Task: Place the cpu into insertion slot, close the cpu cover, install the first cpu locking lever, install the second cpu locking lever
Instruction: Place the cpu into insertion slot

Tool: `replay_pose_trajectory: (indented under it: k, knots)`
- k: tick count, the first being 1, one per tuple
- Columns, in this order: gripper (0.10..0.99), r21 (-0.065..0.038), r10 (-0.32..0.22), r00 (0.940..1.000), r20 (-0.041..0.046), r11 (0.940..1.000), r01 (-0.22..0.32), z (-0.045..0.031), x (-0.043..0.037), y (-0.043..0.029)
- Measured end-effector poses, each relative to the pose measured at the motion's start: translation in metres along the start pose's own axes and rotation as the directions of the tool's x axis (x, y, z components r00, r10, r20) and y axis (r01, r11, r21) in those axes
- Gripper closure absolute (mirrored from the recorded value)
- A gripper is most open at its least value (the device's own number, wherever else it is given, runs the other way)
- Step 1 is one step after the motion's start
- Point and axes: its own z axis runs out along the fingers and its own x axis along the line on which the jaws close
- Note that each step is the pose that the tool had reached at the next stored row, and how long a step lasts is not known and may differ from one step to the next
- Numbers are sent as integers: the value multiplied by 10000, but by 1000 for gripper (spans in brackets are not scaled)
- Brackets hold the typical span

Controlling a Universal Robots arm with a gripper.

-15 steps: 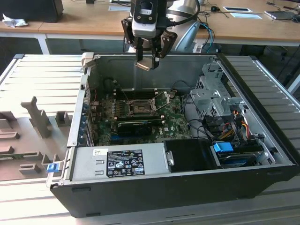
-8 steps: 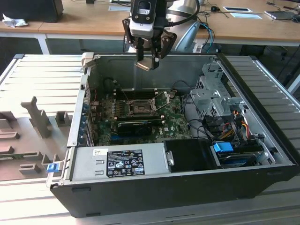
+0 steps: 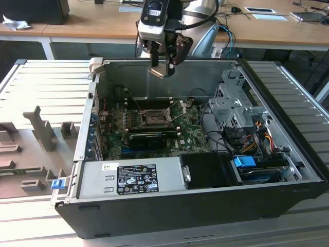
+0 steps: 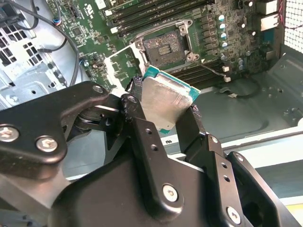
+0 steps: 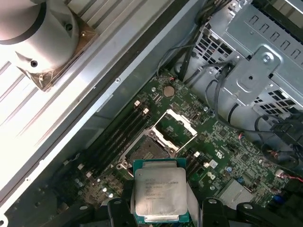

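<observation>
A slatted metal bench (image 3: 46, 77) carries the open computer case (image 3: 154, 206). The gripper (image 4: 165, 101), closed on the cpu (image 5: 160, 191) by opposite edges, holds it above the bare insertion slot (image 5: 146, 151), with the cpu cover (image 5: 173, 125) raised beyond. The chip is light and rigid, likely fragile underneath, so grip the edges only.

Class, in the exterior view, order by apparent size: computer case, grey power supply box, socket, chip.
1. computer case
2. grey power supply box
3. socket
4. chip, but tilted and held higher, so unsure
</observation>
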Motion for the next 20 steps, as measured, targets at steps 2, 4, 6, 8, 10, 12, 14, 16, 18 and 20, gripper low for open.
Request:
replay_pose_trajectory:
  k: [2,4,6,8,10,12,14,16,18,20]
  knots:
    - [557,-4,180,9998,15,9998,-180,1,0,0]
    - [557,-7,402,9992,34,9992,-402,1,0,0]
    - [557,-12,575,9983,48,9983,-575,1,0,0]
    - [557,-16,767,9970,64,9971,-767,2,0,0]
    - [557,-24,1071,9942,89,9942,-1071,2,0,0]
    - [557,-29,1253,9921,104,9921,-1253,4,0,0]
    - [557,-40,1784,9838,158,9840,-1783,9,0,-1]
    - [557,-56,2288,9733,201,9735,-2288,16,0,-1]
    - [557,-67,2576,9660,224,9663,-2575,19,0,-2]
    - [557,-78,2830,9588,245,9591,-2829,21,0,-2]
